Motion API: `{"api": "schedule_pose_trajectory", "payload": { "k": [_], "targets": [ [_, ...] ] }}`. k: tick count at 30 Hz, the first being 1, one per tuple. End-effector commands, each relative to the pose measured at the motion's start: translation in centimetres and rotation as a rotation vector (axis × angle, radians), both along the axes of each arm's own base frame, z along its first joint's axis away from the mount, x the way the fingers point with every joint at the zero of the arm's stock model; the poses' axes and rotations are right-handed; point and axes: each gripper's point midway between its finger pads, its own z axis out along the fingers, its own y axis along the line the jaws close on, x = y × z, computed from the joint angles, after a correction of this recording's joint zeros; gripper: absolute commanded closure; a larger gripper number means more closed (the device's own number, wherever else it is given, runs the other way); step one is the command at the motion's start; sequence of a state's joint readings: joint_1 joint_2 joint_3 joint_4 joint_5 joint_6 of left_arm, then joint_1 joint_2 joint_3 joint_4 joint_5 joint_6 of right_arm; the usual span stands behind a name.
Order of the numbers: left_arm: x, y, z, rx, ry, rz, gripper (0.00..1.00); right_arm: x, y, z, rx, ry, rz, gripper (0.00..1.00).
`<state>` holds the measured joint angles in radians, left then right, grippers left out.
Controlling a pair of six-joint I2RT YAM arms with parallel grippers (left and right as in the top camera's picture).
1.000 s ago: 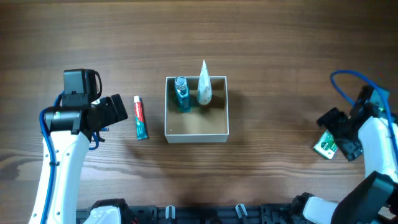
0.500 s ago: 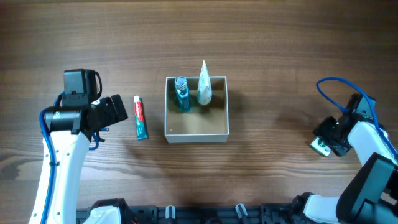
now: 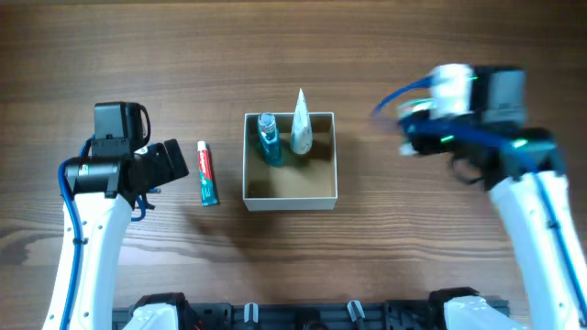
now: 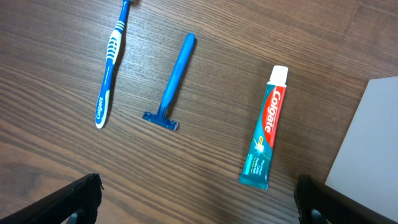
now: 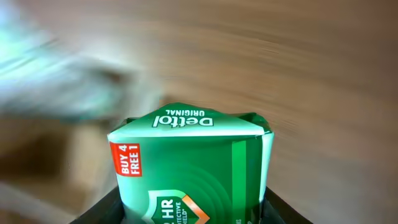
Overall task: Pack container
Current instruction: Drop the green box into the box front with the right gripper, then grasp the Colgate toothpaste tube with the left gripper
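Green soap pack (image 5: 189,165) — right jaws gripping.

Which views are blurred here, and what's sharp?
Overhead: the right arm is smeared by motion blur, while the container and left arm are crisp. Left wrist: sharp throughout, with legible lettering on the toothpaste and toothbrush, and clean edges on the razor. Right wrist: the background is streaked, but the held Dettol pack is in focus.

Green plastic soap packet (image 5: 193,168): "Dettol ORIGINAL", upside down; "BUY 4 FREE 1" on its red panel; "HR" lower down.
Teal-and-red toothpaste tube (image 4: 265,144): "Colgate".
Blue-and-white toothbrush (image 4: 110,65): "Colgate" on the handle.
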<state>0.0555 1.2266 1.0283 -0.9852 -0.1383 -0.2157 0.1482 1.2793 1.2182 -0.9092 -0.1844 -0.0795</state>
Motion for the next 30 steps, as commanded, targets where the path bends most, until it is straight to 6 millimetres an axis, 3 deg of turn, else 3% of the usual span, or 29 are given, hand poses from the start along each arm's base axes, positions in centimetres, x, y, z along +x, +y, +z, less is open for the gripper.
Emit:
{"api": "schedule_pose_trajectory", "payload": {
  "k": [1,2,6,9,12,13,16,18,20,21,22,24,25,27,30],
  "targets": [
    [0.3,0.6,0.6,0.016,-0.015,0.024,0.0,-2.7,7.0,-0.4,-0.111,-0.042,0.357,0.96],
    [0.3,0.6,0.6,0.015,-0.015,0.024,0.0,-3.5,9.2,-0.9,-0.127,-0.048,0.454,0.96],
    [0.3,0.5,0.6,0.012,-0.015,0.023,0.0,-4.1,13.6,-3.6,-0.178,-0.03,0.613,0.96],
    [0.4,0.5,0.6,0.012,-0.016,0.023,0.0,-4.1,15.2,-7.4,-0.217,0.052,0.68,0.92],
    [0.3,0.5,0.6,0.012,-0.015,0.023,0.0,-3.2,16.3,-9.4,-0.219,0.068,0.684,0.86],
    [0.3,0.5,0.6,0.012,-0.015,0.023,0.0,-3.1,16.5,-9.6,-0.212,0.072,0.673,0.76],
    [0.4,0.5,0.6,0.012,-0.016,0.023,0.0,-3.0,16.3,-8.9,-0.198,0.067,0.63,0.2],
    [0.4,0.5,0.6,0.013,-0.015,0.023,0.0,-2.6,15.8,-7.2,-0.189,0.03,0.557,0.16],
    [0.4,0.5,0.6,0.013,-0.016,0.023,0.0,-2.0,14.3,-3.7,-0.2,-0.071,0.456,0.13],
    [0.5,0.5,0.6,0.012,-0.02,0.022,0.0,-1.3,12.5,-1.7,-0.217,-0.127,0.33,0.07],
    [0.6,0.3,0.6,0.0,-0.025,0.017,0.0,-0.6,9.9,0.4,-0.214,-0.174,0.156,0.0],
    [1.4,-1.2,0.7,-0.078,-0.056,-0.019,0.04,0.0,5.0,2.0,-0.129,-0.16,-0.146,0.0],
    [1.8,-1.8,0.6,-0.1,-0.062,-0.036,0.05,0.3,2.5,1.7,-0.077,-0.114,-0.288,0.0],
    [2.5,-2.5,-0.4,-0.104,-0.041,-0.046,0.05,0.8,0.4,0.4,0.012,-0.028,-0.356,0.0],
    [3.4,-4.5,-5.0,-0.158,0.099,-0.053,0.0,0.8,-2.0,-3.1,0.042,0.113,-0.43,0.0]
  ]
}}
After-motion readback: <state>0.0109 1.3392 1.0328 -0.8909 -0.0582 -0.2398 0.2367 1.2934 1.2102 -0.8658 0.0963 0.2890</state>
